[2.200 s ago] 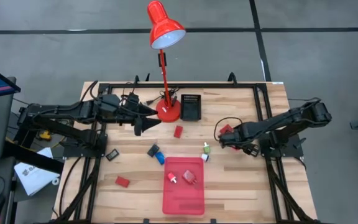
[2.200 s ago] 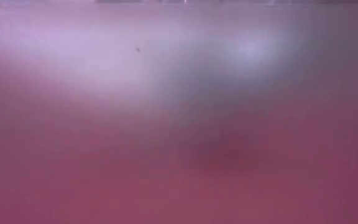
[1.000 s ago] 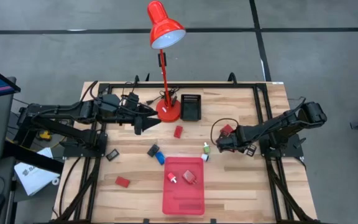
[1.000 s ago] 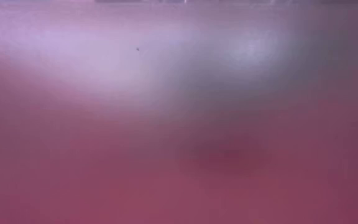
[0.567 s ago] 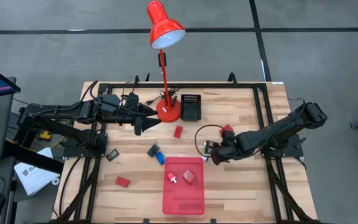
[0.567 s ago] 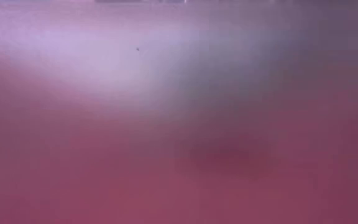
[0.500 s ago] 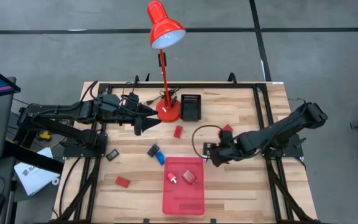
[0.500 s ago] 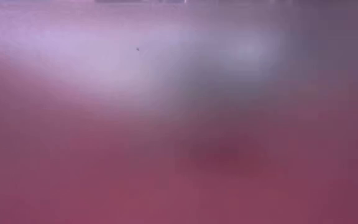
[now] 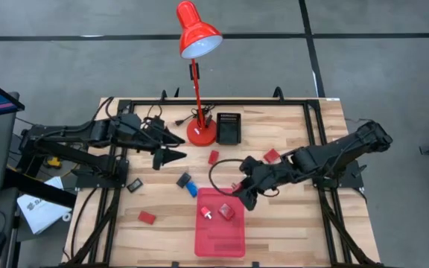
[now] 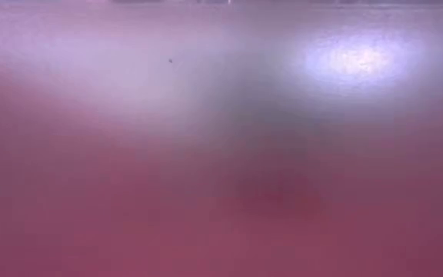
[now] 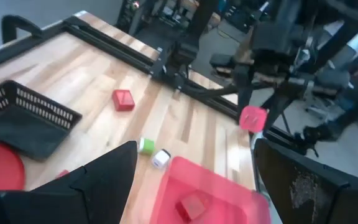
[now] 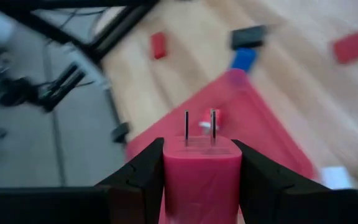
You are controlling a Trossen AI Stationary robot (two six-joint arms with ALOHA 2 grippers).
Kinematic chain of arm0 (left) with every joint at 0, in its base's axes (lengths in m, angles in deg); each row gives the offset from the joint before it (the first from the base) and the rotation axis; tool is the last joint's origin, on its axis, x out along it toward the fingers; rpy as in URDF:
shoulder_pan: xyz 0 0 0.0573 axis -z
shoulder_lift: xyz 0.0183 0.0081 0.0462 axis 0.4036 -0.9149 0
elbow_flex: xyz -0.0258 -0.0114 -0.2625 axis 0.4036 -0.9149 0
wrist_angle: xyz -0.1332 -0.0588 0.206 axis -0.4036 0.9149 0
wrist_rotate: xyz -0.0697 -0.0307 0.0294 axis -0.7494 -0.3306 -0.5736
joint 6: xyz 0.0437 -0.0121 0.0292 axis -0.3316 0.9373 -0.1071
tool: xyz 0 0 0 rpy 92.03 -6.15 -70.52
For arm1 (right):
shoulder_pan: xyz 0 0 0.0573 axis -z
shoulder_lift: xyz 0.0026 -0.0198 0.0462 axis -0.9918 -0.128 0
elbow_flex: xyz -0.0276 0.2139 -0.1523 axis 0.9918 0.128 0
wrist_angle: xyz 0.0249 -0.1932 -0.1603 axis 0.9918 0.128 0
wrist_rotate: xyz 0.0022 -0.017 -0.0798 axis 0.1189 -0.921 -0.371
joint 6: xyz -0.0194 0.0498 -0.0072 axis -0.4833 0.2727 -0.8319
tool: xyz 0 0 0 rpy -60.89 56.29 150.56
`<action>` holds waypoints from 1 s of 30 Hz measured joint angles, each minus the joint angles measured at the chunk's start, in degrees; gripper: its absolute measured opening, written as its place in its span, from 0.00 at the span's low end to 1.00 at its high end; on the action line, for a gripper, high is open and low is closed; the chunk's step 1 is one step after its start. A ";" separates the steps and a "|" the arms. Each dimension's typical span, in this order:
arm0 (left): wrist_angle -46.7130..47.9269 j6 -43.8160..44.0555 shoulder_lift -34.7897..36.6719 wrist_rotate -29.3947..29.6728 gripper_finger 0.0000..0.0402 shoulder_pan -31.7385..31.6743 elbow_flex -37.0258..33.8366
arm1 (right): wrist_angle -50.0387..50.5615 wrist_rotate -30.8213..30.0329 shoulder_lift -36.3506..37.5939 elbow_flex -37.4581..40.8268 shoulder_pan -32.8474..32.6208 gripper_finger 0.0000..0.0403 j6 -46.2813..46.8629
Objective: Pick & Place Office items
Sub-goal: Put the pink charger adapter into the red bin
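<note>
right gripper (image 9: 238,195) hangs over the red tray's (image 9: 218,237) one o'clock corner, fingers (image 12: 138,180) clenched on a red pronged block (image 12: 201,171). left gripper (image 9: 171,155) waits at ten o'clock, fingers spread.

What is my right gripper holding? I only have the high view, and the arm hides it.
Observer: In the right wrist view the right gripper is shut on a red plug block with two metal prongs pointing forward.
Operator: Is it over the tray?
Observer: That view shows the red tray just beyond the prongs.
Operator: And the left gripper?
Observer: The left wrist view shows the left gripper open, with nothing between its fingers.
</note>
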 joint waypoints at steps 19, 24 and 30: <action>14.74 -0.91 13.77 5.14 0.80 -0.02 0.04 | 1.16 16.14 -19.08 -8.96 4.08 0.36 -19.07; 16.31 -0.56 14.22 5.32 0.80 0.00 0.04 | 4.77 17.71 -27.10 -12.68 3.94 0.36 -20.57; 16.82 0.12 14.19 4.91 0.80 1.28 0.04 | 5.01 15.86 -32.28 -12.90 3.40 0.36 -21.70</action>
